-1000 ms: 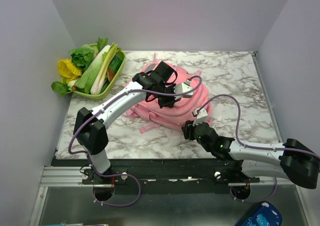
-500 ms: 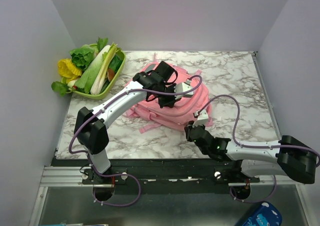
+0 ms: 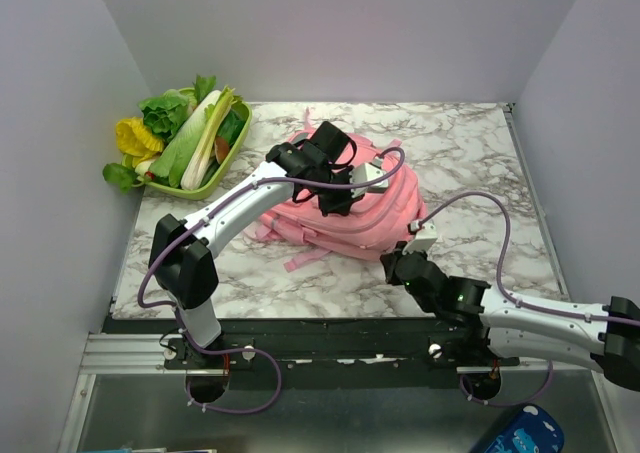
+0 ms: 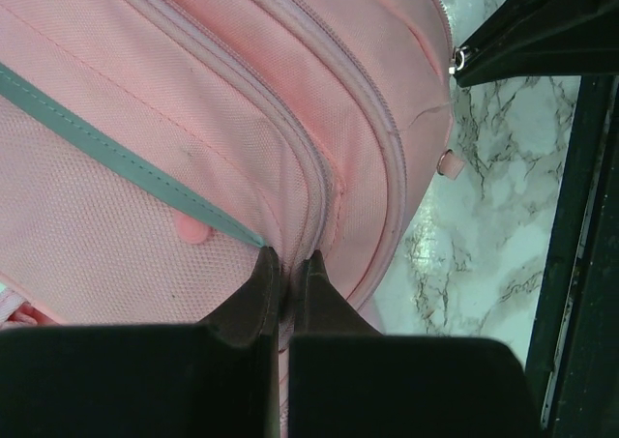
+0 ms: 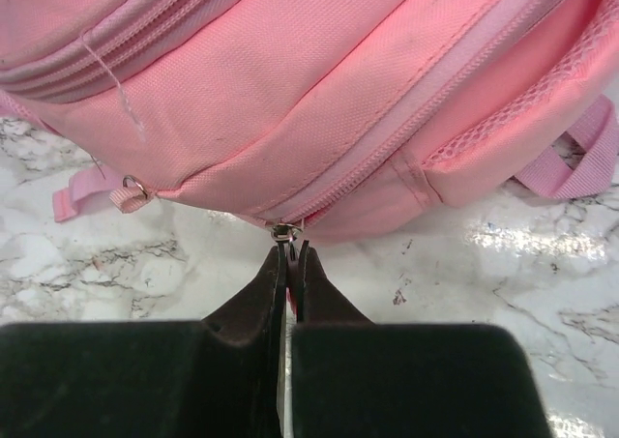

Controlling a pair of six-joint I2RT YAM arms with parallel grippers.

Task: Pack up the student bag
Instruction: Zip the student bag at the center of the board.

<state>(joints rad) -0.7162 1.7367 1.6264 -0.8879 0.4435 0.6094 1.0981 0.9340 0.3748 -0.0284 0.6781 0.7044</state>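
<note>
Zipper pull (image 5: 282, 232) sits in right end effector (image 5: 290, 248); left end effector (image 4: 287, 257) pinches bag (image 3: 385, 211).

The left arm (image 3: 232, 205) reached forward, wrist bent down, with the left gripper (image 4: 286, 257) nipped tight on a seam of the bag (image 4: 145, 119). The right arm (image 3: 530, 316) lay low and outstretched, and the right gripper (image 5: 290, 248) was clamped on a zip pull (image 5: 281, 232) at its tips.

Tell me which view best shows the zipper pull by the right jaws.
Right wrist: the zipper pull sits close at the jaws' tips. Top external hides it; left wrist shows a tiny glint.
</note>
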